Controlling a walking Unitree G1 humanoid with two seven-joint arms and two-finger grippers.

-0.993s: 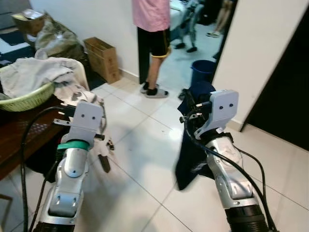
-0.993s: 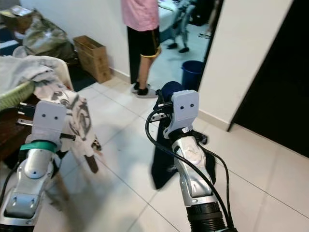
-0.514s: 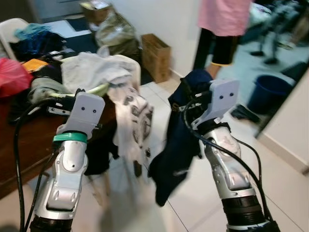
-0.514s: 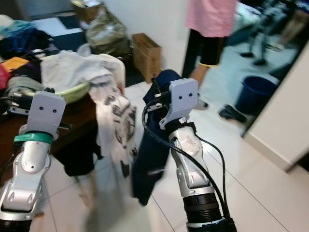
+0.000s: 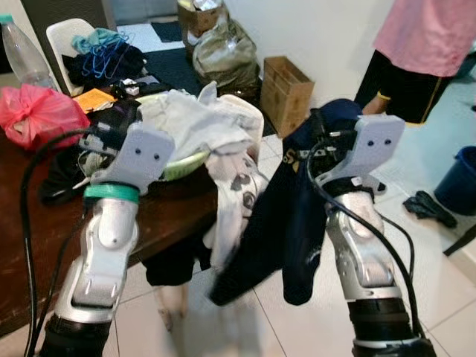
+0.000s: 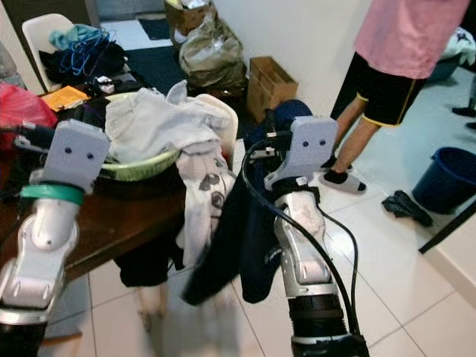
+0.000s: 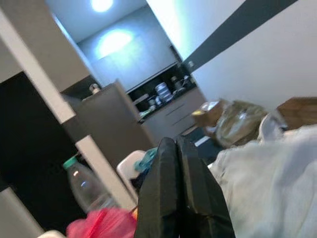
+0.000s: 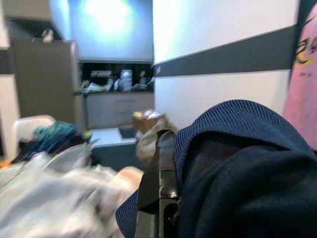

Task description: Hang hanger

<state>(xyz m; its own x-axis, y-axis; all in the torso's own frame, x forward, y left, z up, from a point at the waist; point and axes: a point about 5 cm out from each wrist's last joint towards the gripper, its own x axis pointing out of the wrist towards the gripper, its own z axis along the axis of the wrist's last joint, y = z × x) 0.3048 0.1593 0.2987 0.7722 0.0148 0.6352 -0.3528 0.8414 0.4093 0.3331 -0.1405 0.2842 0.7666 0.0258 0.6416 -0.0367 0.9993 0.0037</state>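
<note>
My right gripper (image 8: 165, 148) is raised in front of me and shut on a navy knit garment (image 5: 296, 223), which drapes over the fingers (image 8: 167, 173) and hangs down toward the floor. What lies under the garment's collar (image 8: 233, 129) is hidden. My left gripper (image 7: 175, 143) is held up over the table edge, its two black fingers pressed together with nothing between them. Some blue wire hangers (image 5: 104, 53) lie on clothes piled on a white chair (image 5: 65, 33) at the far left.
A brown table (image 5: 44, 223) at my left carries a green basket (image 5: 186, 162) heaped with pale laundry (image 5: 197, 123), a red bag (image 5: 37, 111) and a bottle (image 5: 21, 52). A cardboard box (image 5: 290, 82) stands by the wall. A person (image 5: 424, 44) stands at the right, near a blue bucket (image 5: 457, 178).
The camera has swung left, bringing the table and laundry basket into view. The navy garment swings beneath my right gripper. Both grippers keep the same hold.
</note>
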